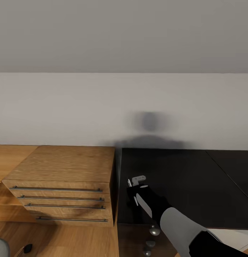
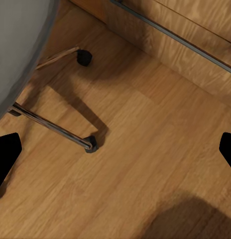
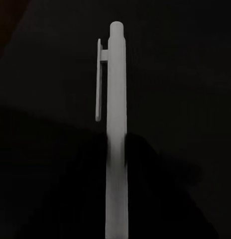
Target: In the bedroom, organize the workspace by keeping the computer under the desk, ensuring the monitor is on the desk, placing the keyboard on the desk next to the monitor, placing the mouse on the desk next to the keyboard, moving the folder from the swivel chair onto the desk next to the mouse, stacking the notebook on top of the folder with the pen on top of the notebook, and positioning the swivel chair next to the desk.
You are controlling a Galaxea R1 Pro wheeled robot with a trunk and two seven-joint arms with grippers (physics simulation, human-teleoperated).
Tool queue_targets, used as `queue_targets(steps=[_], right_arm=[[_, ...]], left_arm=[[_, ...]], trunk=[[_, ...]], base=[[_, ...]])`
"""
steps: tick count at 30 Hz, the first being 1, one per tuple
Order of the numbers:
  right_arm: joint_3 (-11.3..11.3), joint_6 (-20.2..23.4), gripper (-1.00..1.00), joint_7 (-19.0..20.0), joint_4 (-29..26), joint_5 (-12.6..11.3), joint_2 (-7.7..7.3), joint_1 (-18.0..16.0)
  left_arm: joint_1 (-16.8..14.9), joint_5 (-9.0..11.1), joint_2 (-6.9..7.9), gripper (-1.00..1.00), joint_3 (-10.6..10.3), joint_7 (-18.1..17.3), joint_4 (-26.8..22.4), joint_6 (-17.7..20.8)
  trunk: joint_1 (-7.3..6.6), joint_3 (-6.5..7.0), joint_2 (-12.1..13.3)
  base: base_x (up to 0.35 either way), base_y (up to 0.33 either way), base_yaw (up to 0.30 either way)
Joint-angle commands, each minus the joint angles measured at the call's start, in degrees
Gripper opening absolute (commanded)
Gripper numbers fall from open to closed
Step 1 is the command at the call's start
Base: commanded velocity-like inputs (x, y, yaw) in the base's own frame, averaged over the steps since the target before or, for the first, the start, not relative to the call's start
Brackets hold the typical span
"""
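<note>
My right gripper (image 1: 139,188) hovers over the left end of the black desk (image 1: 188,185), shut on the pen (image 1: 137,179), whose pale clip end sticks out past the fingers. In the right wrist view the pen (image 3: 117,124) runs lengthwise in close-up against the dark desk top. The left wrist view has my left gripper (image 2: 115,149) open above the plank floor, its black fingertips (image 2: 6,152) far apart. Just ahead of them are the swivel chair's grey seat (image 2: 18,45) and its metal star base (image 2: 51,124) with castors. The same chair (image 1: 0,248) peeks in at the lower left corner of the head view.
A light wooden low cabinet (image 1: 63,178) with several bar-handled drawers stands just left of the desk, with a narrow gap between them. Round silver knobs (image 1: 154,231) mark the dark drawer unit under the desk. A grey wall (image 1: 124,107) runs behind both.
</note>
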Motion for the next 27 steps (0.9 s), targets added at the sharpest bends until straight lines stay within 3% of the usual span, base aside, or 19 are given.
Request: queue_targets(steps=[1, 8, 13, 18, 22, 23, 27], right_arm=[[0.34, 0.41, -1.00, -0.50, 2.12, -1.14, 0.00, -0.01], [0.20, 0.40, -1.00, -0.50, 1.82, -1.08, 0.00, -0.01], [-0.69, 0.63, -1.00, -0.60, -4.23, -1.09, -0.42, 0.07], [-2.59, 4.26, -1.00, -0.83, -17.02, -1.61, -4.54, 1.14], [-4.42, 7.28, -1.00, -1.43, -26.34, -3.55, -7.58, 4.17], [-6.31, 8.29, -1.00, -2.25, -31.62, -5.36, -9.73, 6.10], [-8.91, 8.93, -1.00, -2.93, -35.49, -7.63, -11.75, 7.45]], left_arm=[[-0.01, -0.02, -0.06, 1.00, 0.26, -0.40, -0.08, -0.04], [-0.01, -0.19, -0.06, 1.00, 0.18, -0.40, 0.00, -0.09], [-0.01, -0.91, -0.06, 1.00, -0.77, -0.37, 0.08, 0.01], [-0.01, -1.55, -0.06, 1.00, -2.90, -0.26, 0.16, 0.04], [-0.01, -1.73, -0.06, 1.00, -3.45, -0.24, 0.25, 0.08], [-0.01, -2.80, -0.07, 1.00, -5.20, -0.20, 1.39, 0.12], [-0.01, -4.31, -0.05, 1.00, -8.57, 0.02, 3.65, 0.14]], trunk=[[0.01, -0.06, -0.03], [-0.87, 0.66, 1.58], [-1.97, 1.56, 3.58], [-3.07, 2.45, 5.59], [-3.95, 3.17, 7.19], [-4.17, 3.35, 7.60], [-5.04, 4.07, 9.20]], base=[[0.000, 0.000, 0.000], [0.000, 0.000, 0.000], [0.000, 0.000, 0.000], [-0.130, 0.000, 0.000], [-0.280, 0.000, 0.000], [-0.324, 0.000, 0.000], [-0.332, 0.000, 0.000]])
